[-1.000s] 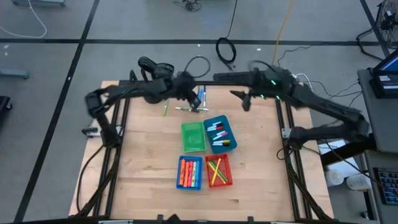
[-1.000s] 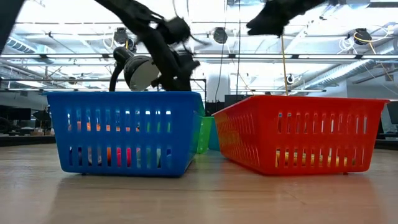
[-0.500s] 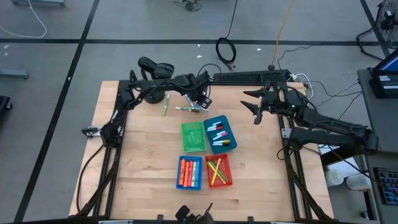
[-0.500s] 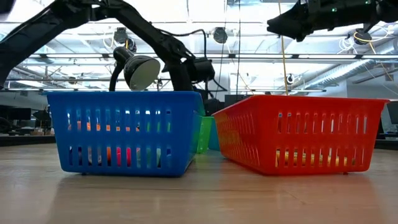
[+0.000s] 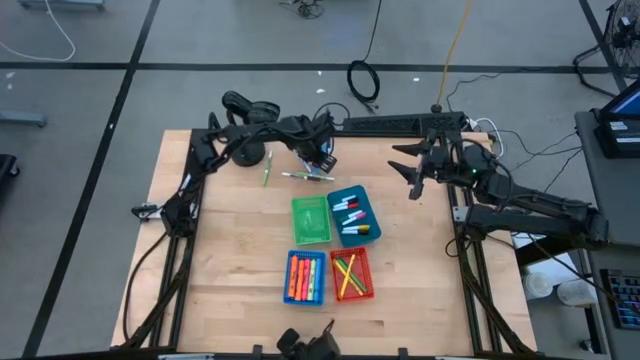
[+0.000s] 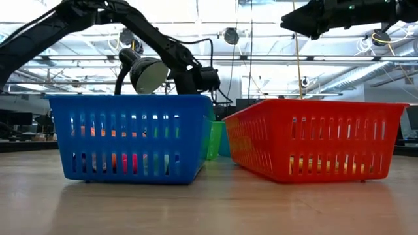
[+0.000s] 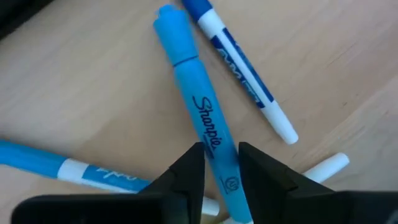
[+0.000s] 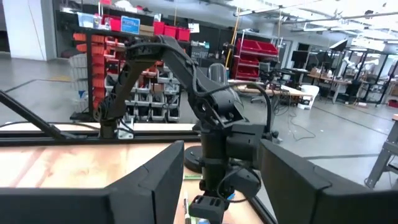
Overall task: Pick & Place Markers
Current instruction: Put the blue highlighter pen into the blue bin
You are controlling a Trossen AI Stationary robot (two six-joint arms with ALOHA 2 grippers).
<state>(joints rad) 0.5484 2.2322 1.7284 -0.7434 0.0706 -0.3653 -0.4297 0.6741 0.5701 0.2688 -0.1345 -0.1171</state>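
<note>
My left gripper (image 5: 322, 160) (image 7: 221, 152) is down at the table's far middle, over a small cluster of markers. A light-blue marker (image 7: 199, 106) lies flat on the wood and runs between the gripper's two fingers, which are not yet closed on it. Beside it lie a white marker with a blue cap (image 7: 242, 68) and a blue-and-white one (image 7: 62, 168). Farther left, a green marker (image 5: 266, 175) and a green-and-white one (image 5: 300, 176) rest on the table. My right gripper (image 5: 412, 180) (image 6: 294, 23) is open and raised at the far right, with nothing between its fingers. My left gripper has its two fingers part open on either side of the light-blue marker's barrel (image 7: 219, 155), on the half away from the cap, just past the printed name. The fingers come from above, pointing steeply down, and lie across the marker. The marker lies flat on the table.
Four small bins stand mid-table: green (image 5: 311, 219), teal (image 5: 354, 214) with several markers, blue (image 5: 306, 277) and red (image 5: 351, 274), both holding markers. In the low view the blue bin (image 6: 130, 140) and red bin (image 6: 320, 140) hide the table behind. Bare wood lies left and right.
My left gripper has come down onto the markers at the table's far middle and tipped steeply downward. My right gripper has drawn back toward the table's right edge and tipped up to about level.
</note>
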